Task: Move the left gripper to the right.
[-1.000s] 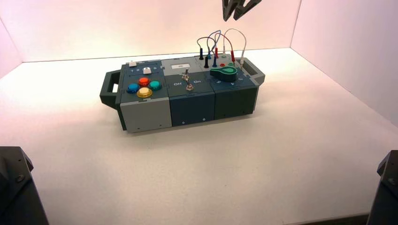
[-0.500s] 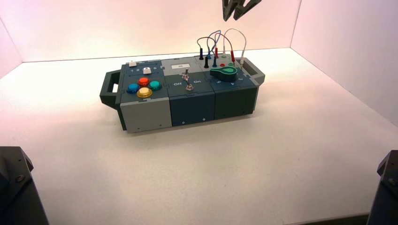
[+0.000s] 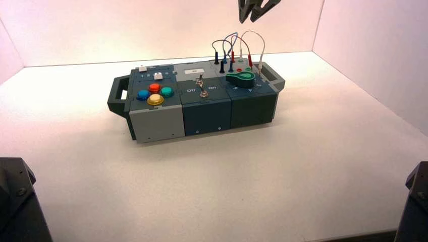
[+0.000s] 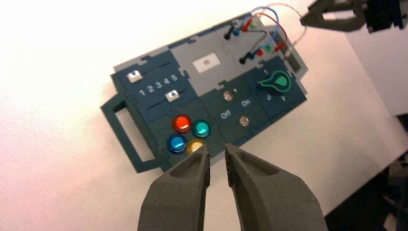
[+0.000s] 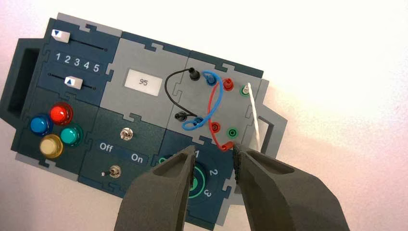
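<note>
Item: my left gripper (image 4: 217, 156), above the box (image 4: 207, 103).
Long axis pointed at the four coloured buttons (image 4: 188, 134); fingers parted narrowly, held nothing.

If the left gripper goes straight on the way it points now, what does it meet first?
Probably the yellow button: the left gripper points at the box's button cluster, with its fingertips either side of that button. Depth is unclear.

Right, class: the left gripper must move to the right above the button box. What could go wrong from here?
1. The dark grey left gripper could bump the dark grey right gripper, which hangs on that side, above the wired end of the dark blue button box.
2. If it travels low, it might snag the looped red, blue and black wires standing up there.
</note>
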